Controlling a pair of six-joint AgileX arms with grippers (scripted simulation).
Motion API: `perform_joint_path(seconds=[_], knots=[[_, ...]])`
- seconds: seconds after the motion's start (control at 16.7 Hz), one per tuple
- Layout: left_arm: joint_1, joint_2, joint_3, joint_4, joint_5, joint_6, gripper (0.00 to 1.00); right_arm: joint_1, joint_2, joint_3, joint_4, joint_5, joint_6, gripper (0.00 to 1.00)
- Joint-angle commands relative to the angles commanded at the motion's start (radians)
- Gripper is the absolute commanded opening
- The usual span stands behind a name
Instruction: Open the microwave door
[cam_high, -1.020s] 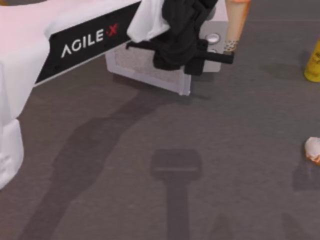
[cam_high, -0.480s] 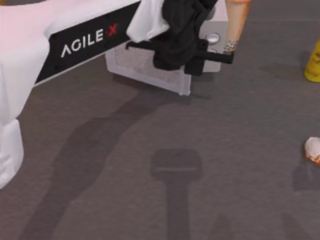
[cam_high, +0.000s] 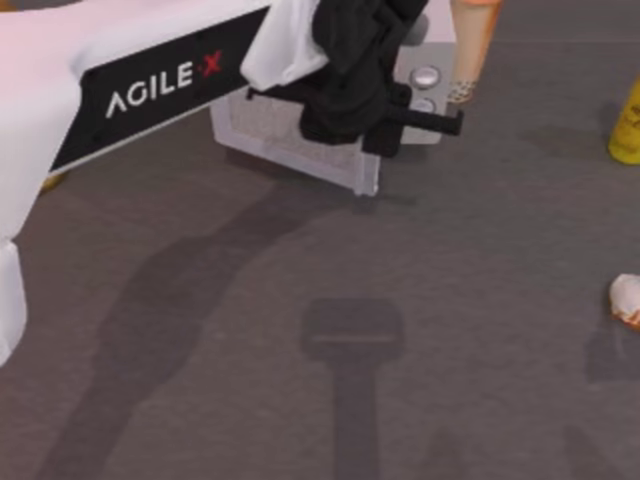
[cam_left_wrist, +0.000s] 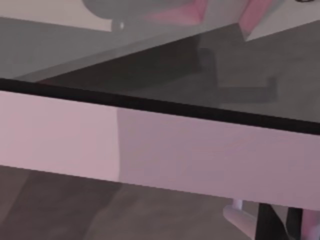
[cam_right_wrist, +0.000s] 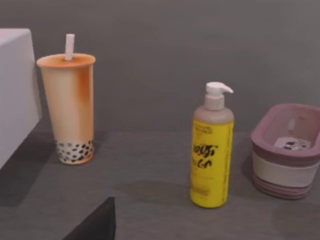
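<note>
With the left hand (cam_high: 375, 135), grip unclear, at the microwave door (cam_high: 290, 140), the pull should follow the hinge's arc.

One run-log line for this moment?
left gripper at door | door ajar | right arm out of view

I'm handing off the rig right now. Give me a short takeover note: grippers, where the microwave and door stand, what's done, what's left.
Left gripper: at the microwave door's free edge by the handle; grasp hidden from above.
Right arm: parked out of the top view, its camera facing a bubble tea cup, yellow pump bottle and pink tub.
Microwave: far middle of the table.
Done: door swung partly out from the front.
Left: swing it fully open, release.
</note>
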Motion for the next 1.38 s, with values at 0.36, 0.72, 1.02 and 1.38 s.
perform_joint_path(seconds=[0.36, 0.72, 1.02, 1.38], knots=[[0.015, -0.06, -0.094, 0.042, 0.034, 0.071, 0.0, 0.0, 0.0, 0.0, 0.0, 0.0, 0.0, 1.0], [0.015, -0.06, -0.094, 0.042, 0.034, 0.071, 0.0, 0.0, 0.0, 0.0, 0.0, 0.0, 0.0, 1.0], [0.015, -0.06, -0.094, 0.042, 0.034, 0.071, 0.0, 0.0, 0.0, 0.0, 0.0, 0.0, 0.0, 1.0], [0.015, -0.06, -0.094, 0.042, 0.034, 0.071, 0.0, 0.0, 0.0, 0.0, 0.0, 0.0, 0.0, 1.0]])
